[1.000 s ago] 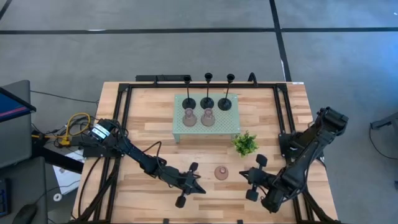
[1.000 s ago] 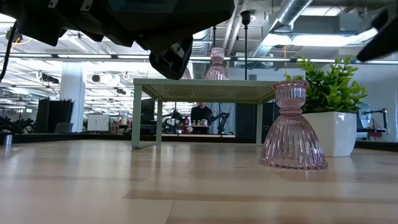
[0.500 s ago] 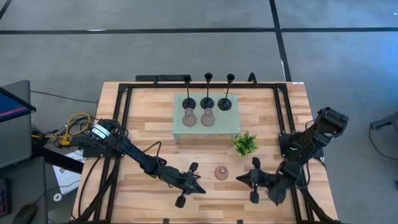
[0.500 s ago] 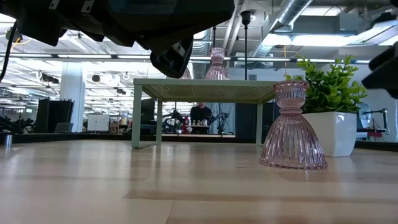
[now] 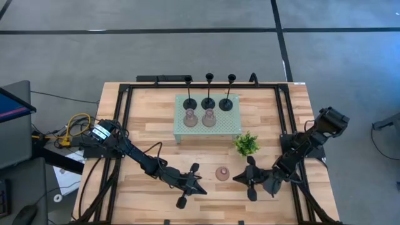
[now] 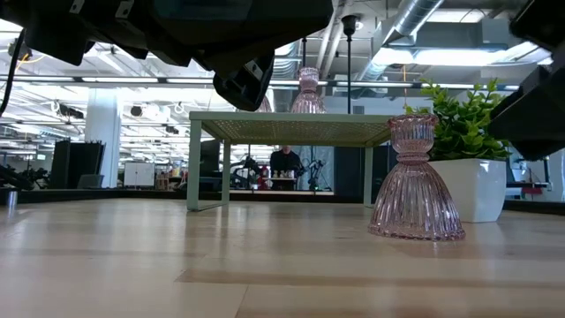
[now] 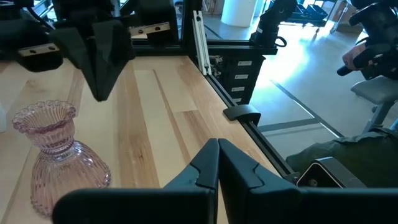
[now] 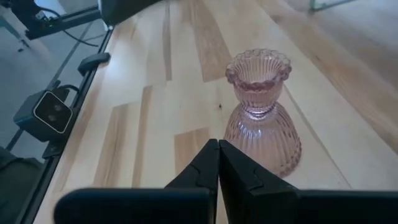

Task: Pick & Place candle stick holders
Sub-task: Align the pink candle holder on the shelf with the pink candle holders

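The short ribbed pink glass candle holder stands upright and alone on the bare wood near the front of the pale slatted wooden table, between our two grippers and touching neither. We judge it rigid, fairly heavy for its bulk, and brittle: glass with a smooth, fluted skin that will slide under hard pads. Its wide skirt keeps it steady, so a sideways knock is more likely to scoot it than tip it. The narrow waist under the scalloped cup looks like the best place to take hold, since the flare above and below would stop it slipping through; a squeeze on the thin rim risks chipping it.

Our right gripper sits just beside the holder, pointed straight at its base, with the fingers pressed together; they will have to part before any grasp. Our left gripper waits on the other side of the holder, also closed, empty and aimed past it.

Farther back, two matching pink glass holders stand on the pale green perforated raised tray, with three black thin-stemmed holders on round disc bases in a row behind them. The free spot beside the pink pair seems the likely destination. A small green plant in a white pot stands near the tray's corner, close to the carry path.
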`<state>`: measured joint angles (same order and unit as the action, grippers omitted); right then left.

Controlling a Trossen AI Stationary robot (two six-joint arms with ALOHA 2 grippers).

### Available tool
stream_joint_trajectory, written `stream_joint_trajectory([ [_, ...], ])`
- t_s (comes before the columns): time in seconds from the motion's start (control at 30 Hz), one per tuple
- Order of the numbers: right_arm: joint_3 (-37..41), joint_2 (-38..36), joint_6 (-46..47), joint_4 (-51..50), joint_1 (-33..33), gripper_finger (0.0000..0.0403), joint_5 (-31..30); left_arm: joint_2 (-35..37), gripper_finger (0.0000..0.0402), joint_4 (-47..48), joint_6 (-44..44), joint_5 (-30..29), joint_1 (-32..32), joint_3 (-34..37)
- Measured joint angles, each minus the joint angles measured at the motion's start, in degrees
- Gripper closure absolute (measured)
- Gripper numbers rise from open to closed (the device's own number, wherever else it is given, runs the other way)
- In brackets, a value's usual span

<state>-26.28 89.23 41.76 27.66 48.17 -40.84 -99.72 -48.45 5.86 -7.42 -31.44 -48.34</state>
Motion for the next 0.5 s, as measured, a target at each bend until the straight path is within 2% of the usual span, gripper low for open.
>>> stream_joint_trajectory([
  [0.13, -0.22, 0.02, -0.32, -0.43, -1.28, 0.0366, 2.04, 0.0, 0.0396, 0.01, 0.0, 0.0, 0.0, 0.0],
  [0.4, -1.85, 0.04, -0.28, -2.05, -1.38, 0.0238, 3.39, 0.0, 0.0396, 0.01, 0.0, 0.0, 0.0, 0.0],
  [0.5, -3.54, 0.07, 1.18, -3.24, -0.57, 0.0221, 2.56, 0.0, 0.0395, 0.03, 0.0, 0.0, 0.0, 0.0],
])
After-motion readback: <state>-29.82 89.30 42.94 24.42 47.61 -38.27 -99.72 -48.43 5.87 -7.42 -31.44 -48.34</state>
